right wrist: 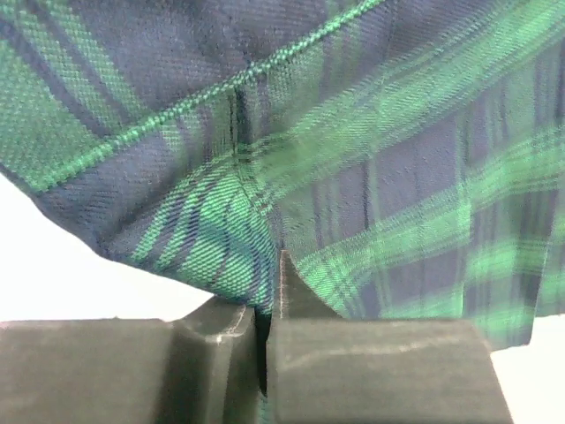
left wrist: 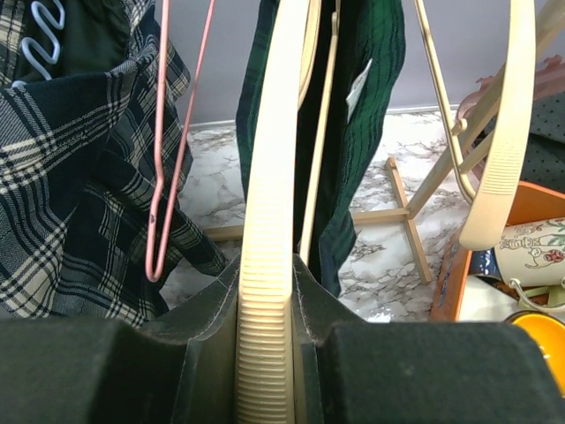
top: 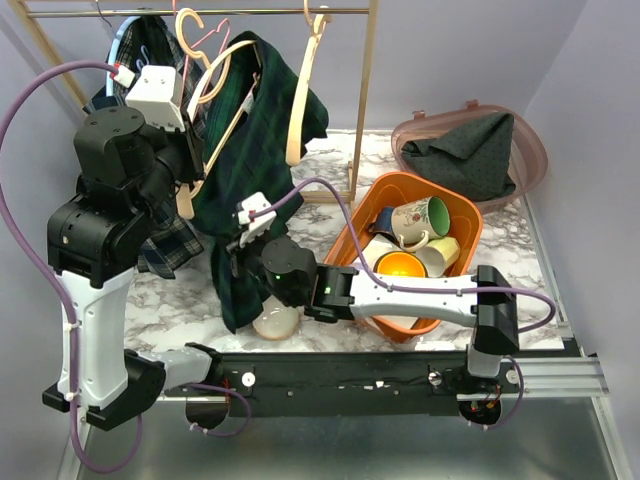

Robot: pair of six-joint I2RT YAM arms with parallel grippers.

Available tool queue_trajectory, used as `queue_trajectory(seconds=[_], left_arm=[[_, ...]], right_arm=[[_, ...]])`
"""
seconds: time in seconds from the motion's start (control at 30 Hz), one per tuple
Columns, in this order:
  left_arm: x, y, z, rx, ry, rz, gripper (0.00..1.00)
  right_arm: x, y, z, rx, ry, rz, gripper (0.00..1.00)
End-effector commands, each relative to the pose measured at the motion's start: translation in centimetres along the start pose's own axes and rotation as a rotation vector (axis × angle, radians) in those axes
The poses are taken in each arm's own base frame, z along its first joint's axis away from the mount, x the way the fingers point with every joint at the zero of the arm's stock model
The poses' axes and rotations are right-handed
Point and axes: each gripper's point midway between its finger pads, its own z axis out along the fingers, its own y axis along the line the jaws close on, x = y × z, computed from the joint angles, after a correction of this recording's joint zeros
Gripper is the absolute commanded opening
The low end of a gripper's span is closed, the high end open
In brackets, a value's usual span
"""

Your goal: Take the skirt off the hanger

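My left gripper (left wrist: 265,296) is clamped on the ribbed arm of the cream hanger (left wrist: 275,159), one finger pressed to each side; the hanger sits up by the rail of the rack (top: 366,90), with the skirt (top: 255,160) draped over it. The skirt, dark green plaid, falls from the hanger down to the marble table (top: 175,300), just left of the orange bin (top: 395,181); my right gripper (right wrist: 267,305) is pinched on a fold near its lower edge, with cloth caught between the jaws.
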Motion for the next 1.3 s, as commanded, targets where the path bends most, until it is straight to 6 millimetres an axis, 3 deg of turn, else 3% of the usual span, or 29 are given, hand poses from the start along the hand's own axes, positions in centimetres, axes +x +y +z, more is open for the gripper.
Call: queue_trajectory(seconds=[0.0, 0.03, 0.07, 0.1, 0.17, 0.23, 0.3, 0.33, 0.4, 0.43, 0.53, 0.57, 0.6, 0.67, 0.73, 0.9, 1.13, 1.27], left_arm=[[-3.6, 0.7, -2.4, -0.014, -0.165, -0.04, 0.0], [-3.7, 0.8, -2.6, -0.017, -0.168, -0.035, 0.0], [-3.8, 0.9, -3.0, -0.018, -0.173, -0.036, 0.0], [-3.7, 0.9, -3.2, -0.017, -0.172, -0.035, 0.0], [-3.8, 1.0, -3.5, -0.015, -0.178, -0.033, 0.0], [-3.9, 0.9, -3.9, -0.005, -0.185, -0.027, 0.0], [-4.0, 0.9, -4.4, 0.002, -0.192, -0.021, 0.0], [-4.0, 0.8, -4.6, 0.008, -0.196, -0.016, 0.0], [-4.2, 0.7, -5.3, 0.026, -0.211, -0.004, 0.0], [-4.4, 0.7, -5.7, 0.033, -0.223, -0.004, 0.0], [-4.7, 1.1, -6.9, 0.024, -0.258, -0.01, 0.0], [-4.6, 1.3, -7.4, 0.02, -0.267, -0.014, 0.0], [-4.8, 1.4, -7.5, 0.018, -0.282, -0.019, 0.0], [-4.4, 1.4, -7.7, 0.018, -0.287, -0.026, 0.0], [-4.3, 1.3, -7.6, 0.025, -0.296, -0.027, 0.0], [-3.2, 1.5, -6.6, 0.006, -0.265, -0.014, 0.0], [-2.9, 1.8, -5.4, -0.019, -0.256, 0.009, 0.0], [-1.9, 1.4, -3.6, -0.019, -0.211, 0.013, 0.0]], right_arm=[[-2.9, 1.5, -3.1, -0.155, -0.048, 0.034, 0.01], [-2.9, 1.6, -3.6, -0.178, -0.049, 0.035, 0.01], [-1.6, 1.5, -4.3, -0.205, -0.022, 0.021, 0.01], [-3.1, 1.5, -5.3, -0.222, -0.042, 0.032, 0.01], [-2.5, 1.0, -6.6, -0.249, -0.026, 0.017, 0.01], [-4.8, 0.6, -8.3, -0.276, -0.087, 0.015, 0.01], [-5.0, 0.5, -9.6, -0.319, -0.095, -0.028, 0.01], [-6.8, 0.4, -10.8, -0.345, -0.126, -0.025, 0.01], [-7.6, 1.1, -12.4, -0.432, -0.142, -0.068, 0.01], [-9.3, 1.2, -13.9, -0.472, -0.178, -0.069, 0.01], [-10.7, 3.1, -17.2, -0.667, -0.219, -0.132, 0.01], [-12.3, 3.8, -19.3, -0.751, -0.257, -0.134, 0.01], [-12.4, 4.0, -20.0, -0.781, -0.248, -0.145, 0.01], [-14.6, 4.6, -22.3, -0.865, -0.282, -0.166, 0.01], [-15.4, 4.6, -23.5, -0.9, -0.284, -0.186, 0.01], [-20.8, 3.9, -28.0, -0.966, -0.409, -0.171, 0.01], [-26.1, 1.7, -31.2, -0.909, -0.568, -0.174, 0.01], [-27.6, 0.7, -32.8, -0.902, -0.583, -0.17, 0.01]])
